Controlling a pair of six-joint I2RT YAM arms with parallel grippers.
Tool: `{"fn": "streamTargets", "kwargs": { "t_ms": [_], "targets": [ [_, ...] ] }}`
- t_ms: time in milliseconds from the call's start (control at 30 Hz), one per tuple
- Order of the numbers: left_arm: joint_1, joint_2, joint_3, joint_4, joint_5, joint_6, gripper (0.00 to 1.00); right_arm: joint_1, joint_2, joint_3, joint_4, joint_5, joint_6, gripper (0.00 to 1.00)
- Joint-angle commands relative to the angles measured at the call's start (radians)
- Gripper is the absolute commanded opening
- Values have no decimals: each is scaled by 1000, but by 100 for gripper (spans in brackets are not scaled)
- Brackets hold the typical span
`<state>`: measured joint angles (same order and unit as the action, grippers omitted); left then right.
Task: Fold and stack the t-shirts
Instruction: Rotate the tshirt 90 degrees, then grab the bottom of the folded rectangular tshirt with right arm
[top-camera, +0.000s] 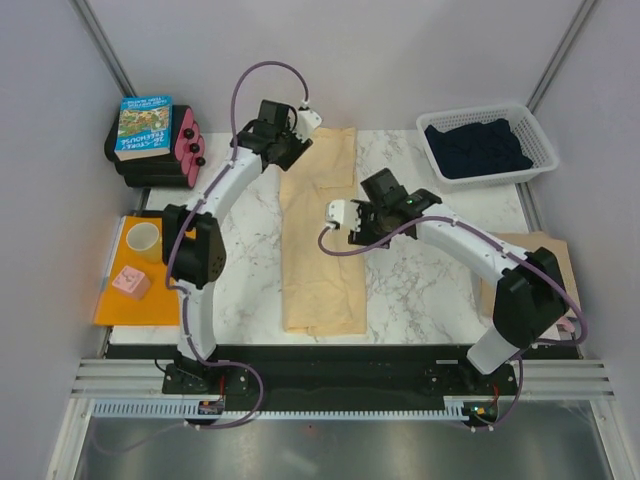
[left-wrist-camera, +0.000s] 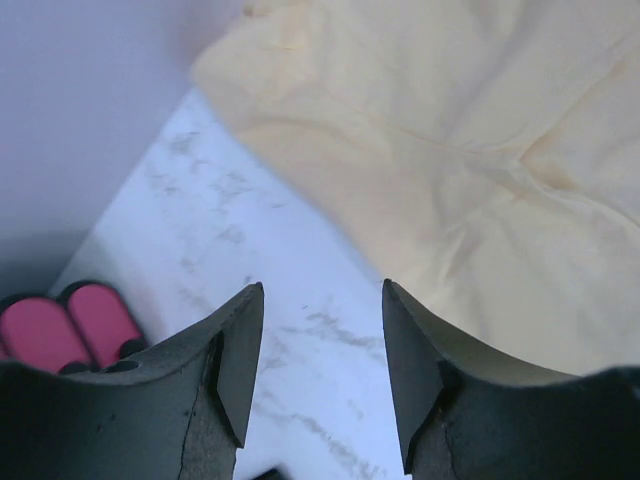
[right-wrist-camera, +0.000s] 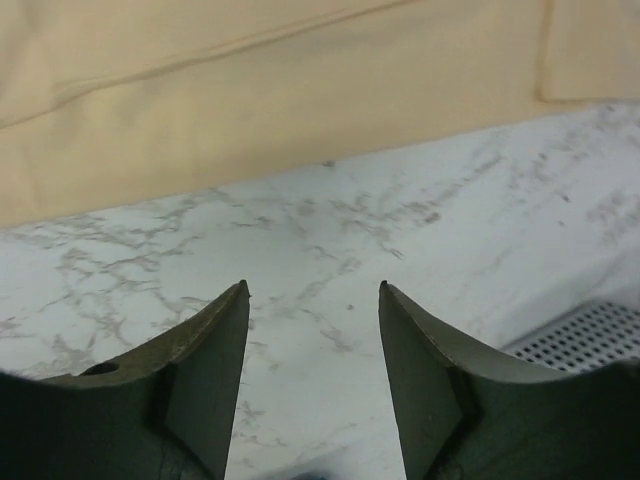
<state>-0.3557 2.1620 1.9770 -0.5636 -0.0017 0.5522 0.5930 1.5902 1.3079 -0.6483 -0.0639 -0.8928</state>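
1. The pale yellow t-shirt (top-camera: 320, 235) lies on the marble table (top-camera: 425, 290), folded into one long strip that runs from the far edge almost to the near edge, a little left of the middle.
2. The left gripper (top-camera: 300, 128) hovers at the strip's far left corner. In its wrist view the fingers (left-wrist-camera: 235, 350) stand apart with only bare marble between them, and the yellow cloth (left-wrist-camera: 480, 150) lies just ahead and to the right. They grasp nothing.
3. The right gripper (top-camera: 345, 218) hangs just beside the strip's right edge, about halfway along it. Its fingers (right-wrist-camera: 215, 360) are also spread and empty, with bare marble between them and the shirt's edge (right-wrist-camera: 250, 90) across the top of that view.
4. A white mesh basket (top-camera: 545, 145) sits at the far right corner of the table. Inside it is a dark navy t-shirt (top-camera: 478, 148), bunched up and filling most of the bottom.
5. A tan t-shirt (top-camera: 555, 250) lies flat at the table's right edge, partly hidden under the right arm.
6. On the table's left side lies a flat orange sheet (top-camera: 120, 305). On it stand a pale cup (top-camera: 144, 238), upright, and nearer to me a small pink square object (top-camera: 131, 283). I cannot tell what is inside the cup.
7. At the far left a book (top-camera: 145, 125) rests on a dark stack with pink-ended rolls (top-camera: 186, 140) beside it.
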Motion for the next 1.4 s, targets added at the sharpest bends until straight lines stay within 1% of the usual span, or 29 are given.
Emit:
{"fn": "streamTargets", "kwargs": {
  "t_ms": [0, 67, 100, 233, 367, 467, 533, 633, 733, 867, 1000, 1167, 1367],
  "targets": [
    [29, -220, -64, 56, -145, 11, 58, 111, 25, -25, -133, -154, -115, 61],
    [60, -269, -102, 54, -187, 15, 58, 187, 50, -41, -131, -155, -124, 61],
    [69, -307, -112, 50, -201, 18, 58, 209, 69, -50, -125, -163, -112, 61],
    [115, -376, -141, 2, -256, 40, 57, 293, 111, -64, -114, -227, -38, 62],
    [126, -435, -176, -22, -288, 52, 57, 376, 128, -119, -28, -257, 51, 62],
    [126, -473, -222, -32, -290, 32, 57, 425, 134, -200, 44, -234, 97, 63],
    [124, -493, -250, -39, -296, 9, 56, 456, 149, -220, 81, -211, 132, 62],
    [123, -521, -277, -50, -291, -9, 56, 478, 168, -231, 108, -203, 190, 62],
    [123, -539, -302, -55, -288, 8, 55, 519, 171, -237, 145, -174, 250, 62],
    [123, -554, -314, -55, -291, 12, 55, 550, 183, -211, 162, -134, 285, 64],
    [121, -564, -319, -59, -290, 8, 55, 551, 179, -171, 157, -77, 293, 65],
    [121, -574, -325, -61, -284, 9, 55, 556, 157, -98, 104, -80, 305, 66],
    [121, -577, -342, -61, -284, 6, 54, 585, 168, -71, 98, -106, 331, 65]
  ]
}}
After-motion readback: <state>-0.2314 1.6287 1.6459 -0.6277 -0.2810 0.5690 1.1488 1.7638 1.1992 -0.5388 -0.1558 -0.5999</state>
